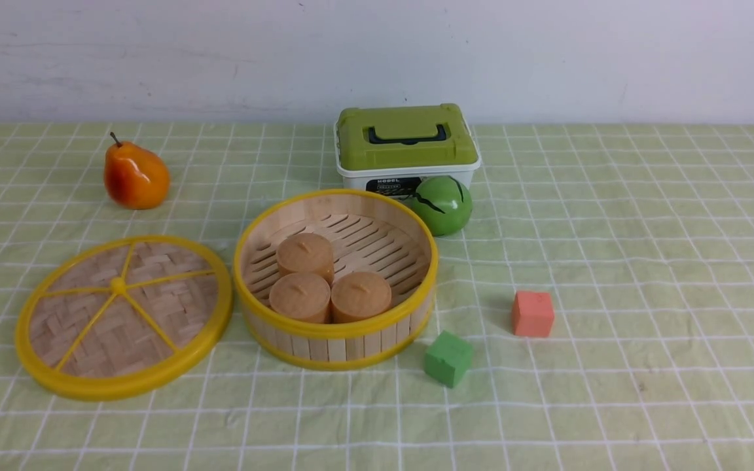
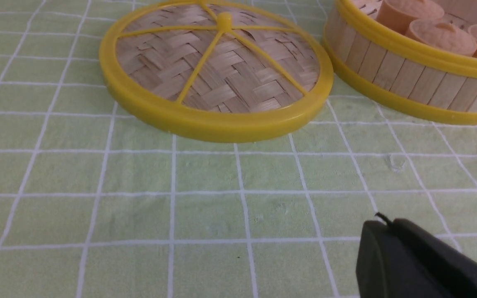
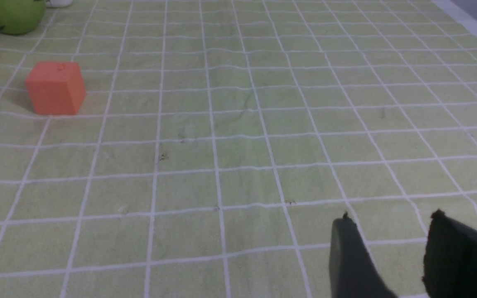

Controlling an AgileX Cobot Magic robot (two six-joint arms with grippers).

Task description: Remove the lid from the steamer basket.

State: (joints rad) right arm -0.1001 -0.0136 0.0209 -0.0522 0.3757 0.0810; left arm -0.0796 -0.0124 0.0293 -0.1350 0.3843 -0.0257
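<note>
Green checked tablecloth (image 1: 612, 229) covered the table, with a plain white wall (image 1: 377, 52) behind it. Neither of my arms showed in the front view.

My left gripper (image 2: 381, 225) was closed, its black fingers pressed together with nothing between them, low over bare cloth. The lid (image 2: 215, 70) lay ahead of it, well apart, already off. It rested flat on the cloth, knob and spokes facing up. It is round, so it had no long axis. In the front view the lid (image 1: 123, 316) sat just beside the steamer basket (image 1: 338, 345), on the basket's left. I couldn't tell whether the rims touched.

The steamer basket (image 2: 408, 82) stood upright ahead of the left gripper, to the right of the lid, with its open mouth facing up. Three tan round cakes (image 1: 305, 254) sat inside on the slats.

My right gripper (image 3: 391, 217) had a modest gap between its two dark fingertips and was empty over bare cloth. An orange cube (image 3: 55, 87) sat ahead of it, well apart.

A green cube (image 1: 448, 357) was near the basket's front right. The orange cube (image 1: 533, 313) was further right of that. A green ball (image 1: 442, 205) sat behind the basket, in front of a white box (image 1: 406, 137) with a green top. A pear (image 1: 135, 175) stood beyond the lid.
</note>
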